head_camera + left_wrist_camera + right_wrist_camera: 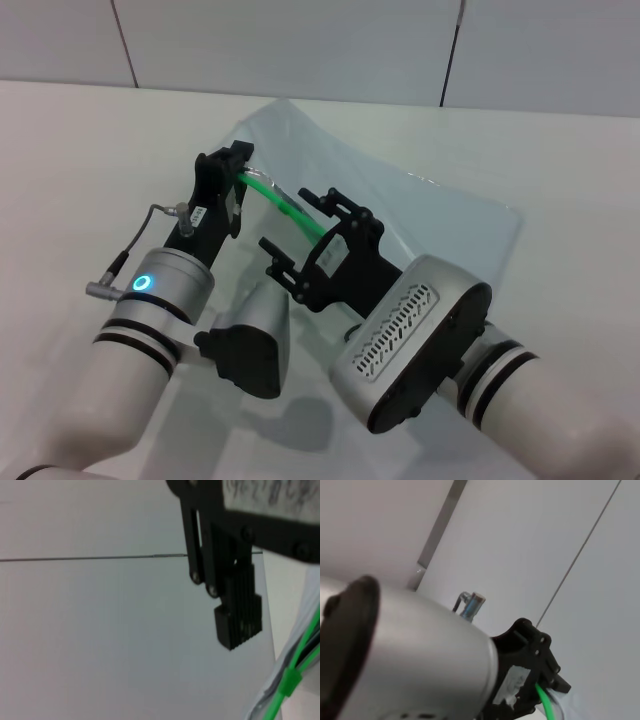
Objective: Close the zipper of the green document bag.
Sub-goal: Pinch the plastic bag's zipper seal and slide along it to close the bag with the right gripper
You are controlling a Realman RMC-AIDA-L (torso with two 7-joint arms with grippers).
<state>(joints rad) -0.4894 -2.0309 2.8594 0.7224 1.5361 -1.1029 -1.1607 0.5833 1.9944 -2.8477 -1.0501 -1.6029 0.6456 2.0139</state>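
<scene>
Green zip strip is running taut between the two grippers, and that is the line the work depends on. The left gripper (pixel 243 168) is holding one end of the zipper (pixel 278 202) off the table, its fingers (pixel 239 614) apparently pinched together on the strip, though the contact itself is hidden in the head view. Just beyond it along the strip, the right gripper (pixel 322 228) is sitting over the green edge; its fingers are facing away from the head camera, but they are apart, not clamped on the slider. A small green slider tab (pixel 289 682) is showing on the strip in the left wrist view. Outward from both grippers, the green document bag (pixel 430 225) is lying glossy and wrinkled on the white table (pixel 70 150), its lifted edge rising toward the left gripper and its body spreading away behind the right one. To do this step well, the left gripper should probably be keeping the strip tight and straight while the right one is drawing the slider along the strip's own line, not across it; pulling off-axis would likely be buckling the soft plastic or jamming the slider.
</scene>
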